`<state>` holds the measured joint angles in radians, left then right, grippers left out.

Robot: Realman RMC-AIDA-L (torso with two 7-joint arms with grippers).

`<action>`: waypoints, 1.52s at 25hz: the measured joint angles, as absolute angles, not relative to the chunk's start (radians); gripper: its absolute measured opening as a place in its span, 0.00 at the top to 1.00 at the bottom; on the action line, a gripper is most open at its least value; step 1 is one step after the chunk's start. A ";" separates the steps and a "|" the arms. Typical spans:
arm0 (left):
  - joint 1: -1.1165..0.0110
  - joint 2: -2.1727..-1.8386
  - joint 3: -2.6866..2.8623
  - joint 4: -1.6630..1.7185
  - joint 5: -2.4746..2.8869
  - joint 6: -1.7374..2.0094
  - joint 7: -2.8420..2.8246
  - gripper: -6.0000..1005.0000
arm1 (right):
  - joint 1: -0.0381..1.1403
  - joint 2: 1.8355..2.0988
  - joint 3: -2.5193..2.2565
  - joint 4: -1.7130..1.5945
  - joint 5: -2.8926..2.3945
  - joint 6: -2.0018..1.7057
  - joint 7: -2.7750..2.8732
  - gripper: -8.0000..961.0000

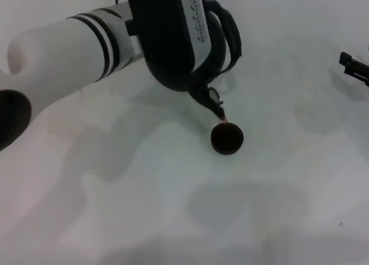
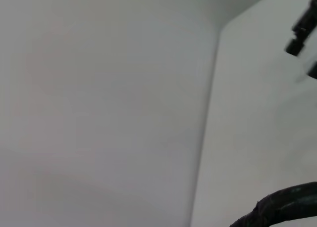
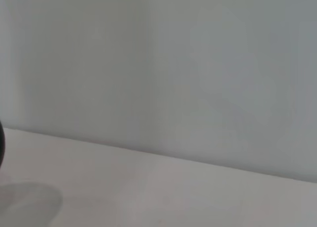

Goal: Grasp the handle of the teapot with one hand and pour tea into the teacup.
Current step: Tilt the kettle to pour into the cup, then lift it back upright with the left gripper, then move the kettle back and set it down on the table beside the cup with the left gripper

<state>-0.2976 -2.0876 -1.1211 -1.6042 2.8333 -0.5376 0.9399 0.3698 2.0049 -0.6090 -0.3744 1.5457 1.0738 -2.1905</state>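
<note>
pale, bare tabletop (image 1: 144,219) fills the head view, crossed by soft shadows. the left arm (image 1: 75,45) reaches in from the robot's left, its white sleeve with black bands ending in a bulky black wrist that hangs over the far middle of the surface. below that wrist a dark narrow spout-like tip (image 1: 212,101) points down toward the teacup (image 1: 227,137), a small round black cup standing upright near the middle of the tabletop; the tip ends just above the cup's far rim. the teapot is mostly hidden behind the wrist housing, and the left pincer is holding it, but whether the pincer is wide or narrow, and whether it has the pot by its handle, cannot be told. at the right edge of the head view, well apart from the cup, a small black part of the right pincer (image 1: 354,67) shows; its state cannot be told. the right wrist view shows tabletop, a blank wall (image 3: 198,64) and a sliver of something dark at its left edge.
</note>
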 joint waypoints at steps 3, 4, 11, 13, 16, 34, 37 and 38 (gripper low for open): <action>-0.259 -2.087 -1.117 -1.630 2.833 -0.492 0.939 0.90 | 0.367 2.005 -0.609 -0.374 1.546 1.074 -2.189 0.11; -0.245 -2.087 -1.116 -1.636 2.833 -0.478 0.938 0.90 | 0.367 2.005 -0.609 -0.372 1.546 1.074 -2.188 0.11; -0.176 -2.088 -1.095 -1.657 2.823 -0.385 0.890 0.90 | 0.367 2.005 -0.609 -0.365 1.545 1.073 -2.185 0.11; -0.160 -2.087 -1.091 -1.662 2.823 -0.369 0.856 0.90 | 0.366 2.004 -0.609 -0.365 1.545 1.070 -2.184 0.11; -0.136 -2.086 -1.084 -1.665 2.823 -0.348 0.795 0.90 | 0.366 2.003 -0.609 -0.365 1.545 1.058 -2.184 0.11; 0.053 -2.077 -1.268 -1.606 2.567 -0.235 0.610 0.90 | 0.363 1.990 -0.620 -0.369 1.537 1.004 -2.168 0.11; 0.060 -2.077 -1.290 -1.573 2.476 -0.198 0.610 0.90 | 0.362 1.991 -0.621 -0.368 1.536 0.993 -2.168 0.11; 0.060 -2.077 -1.294 -1.564 2.452 -0.185 0.610 0.90 | 0.362 1.991 -0.621 -0.367 1.536 0.991 -2.168 0.11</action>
<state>0.0604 -2.0772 -1.2939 -1.5639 2.4521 -0.1847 0.6097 0.3621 1.9905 -0.6213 -0.3674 1.5361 0.9913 -2.1678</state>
